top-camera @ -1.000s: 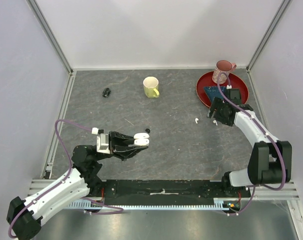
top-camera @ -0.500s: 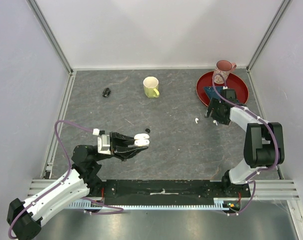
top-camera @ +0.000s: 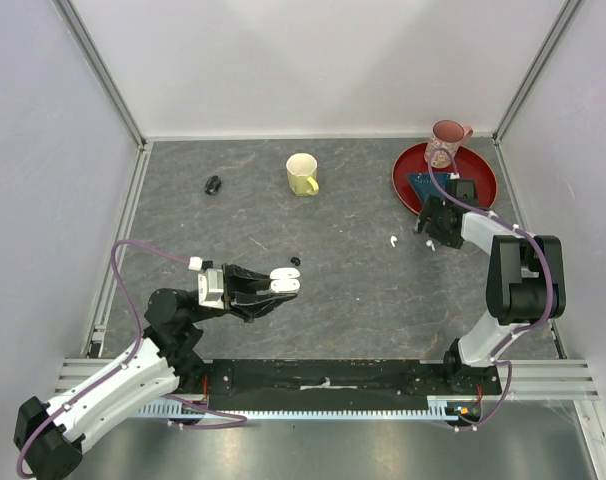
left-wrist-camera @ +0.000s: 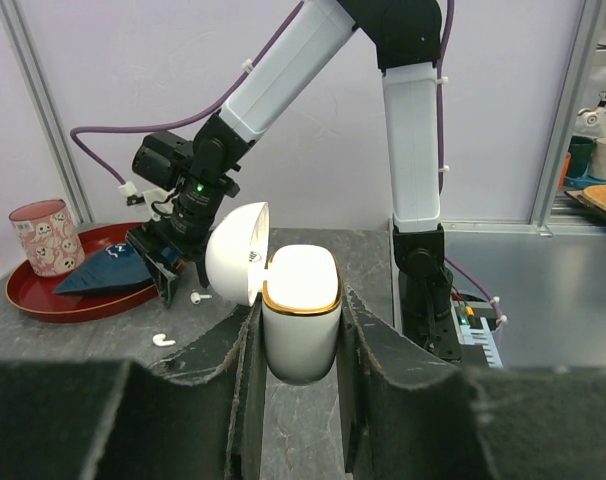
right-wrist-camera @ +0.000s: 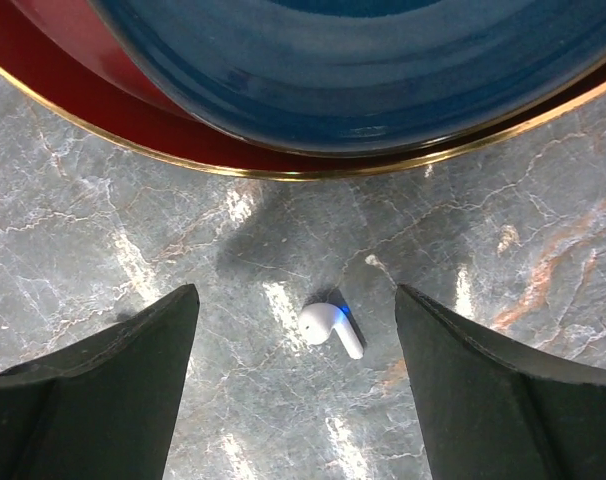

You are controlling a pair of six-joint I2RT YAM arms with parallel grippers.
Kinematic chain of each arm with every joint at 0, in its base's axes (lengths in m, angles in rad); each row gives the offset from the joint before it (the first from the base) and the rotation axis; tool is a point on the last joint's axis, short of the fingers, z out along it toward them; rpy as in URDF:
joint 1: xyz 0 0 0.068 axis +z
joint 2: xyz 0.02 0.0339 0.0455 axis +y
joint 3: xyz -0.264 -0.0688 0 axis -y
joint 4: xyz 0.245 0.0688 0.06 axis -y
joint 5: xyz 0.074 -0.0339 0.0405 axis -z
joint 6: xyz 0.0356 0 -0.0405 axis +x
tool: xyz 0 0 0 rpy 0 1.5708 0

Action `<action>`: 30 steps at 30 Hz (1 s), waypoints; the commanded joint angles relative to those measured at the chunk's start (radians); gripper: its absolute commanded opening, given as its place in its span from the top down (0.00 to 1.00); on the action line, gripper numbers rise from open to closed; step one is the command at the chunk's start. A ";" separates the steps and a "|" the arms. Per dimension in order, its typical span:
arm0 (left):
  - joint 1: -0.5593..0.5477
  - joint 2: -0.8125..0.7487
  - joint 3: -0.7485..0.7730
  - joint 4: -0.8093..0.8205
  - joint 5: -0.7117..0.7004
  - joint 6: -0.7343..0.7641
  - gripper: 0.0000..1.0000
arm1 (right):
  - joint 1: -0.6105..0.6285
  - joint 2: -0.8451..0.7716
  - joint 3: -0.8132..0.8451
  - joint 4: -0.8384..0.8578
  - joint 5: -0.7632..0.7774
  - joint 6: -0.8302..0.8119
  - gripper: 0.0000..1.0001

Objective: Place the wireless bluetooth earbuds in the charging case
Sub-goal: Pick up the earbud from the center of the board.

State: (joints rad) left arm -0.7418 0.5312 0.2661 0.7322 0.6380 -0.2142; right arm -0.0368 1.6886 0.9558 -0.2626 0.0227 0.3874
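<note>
Grey tabletop (top-camera: 353, 300), red tray (top-camera: 401, 178) back right. Left gripper (top-camera: 280, 284) is pinching the open white charging case (left-wrist-camera: 301, 310). Right gripper (right-wrist-camera: 295, 305) is spread wide, with a white earbud (right-wrist-camera: 328, 326) lying between its fingers just off the tray's rim. A second white earbud (top-camera: 392, 241) lies nearby.

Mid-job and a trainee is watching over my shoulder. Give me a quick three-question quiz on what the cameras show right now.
1. True or false: the charging case has its lid shut.
2. What lies under the open right gripper? A nothing; B a white earbud; C the charging case.
3. Which gripper holds the charging case?
Key: 1 false, the lid stands open; 2 B; 3 the left gripper.
</note>
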 commanded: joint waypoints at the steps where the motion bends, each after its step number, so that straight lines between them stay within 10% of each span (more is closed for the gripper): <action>1: -0.002 -0.004 0.025 0.006 0.003 0.044 0.98 | 0.000 0.008 -0.009 0.071 -0.021 -0.016 0.14; 30: -0.002 -0.007 0.018 0.009 -0.009 0.041 0.98 | 0.000 -0.086 -0.149 0.054 -0.089 0.030 0.22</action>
State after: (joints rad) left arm -0.7418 0.5282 0.2661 0.7193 0.6338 -0.2062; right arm -0.0395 1.6245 0.8463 -0.1520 -0.0410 0.3969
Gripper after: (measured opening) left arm 0.348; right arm 0.785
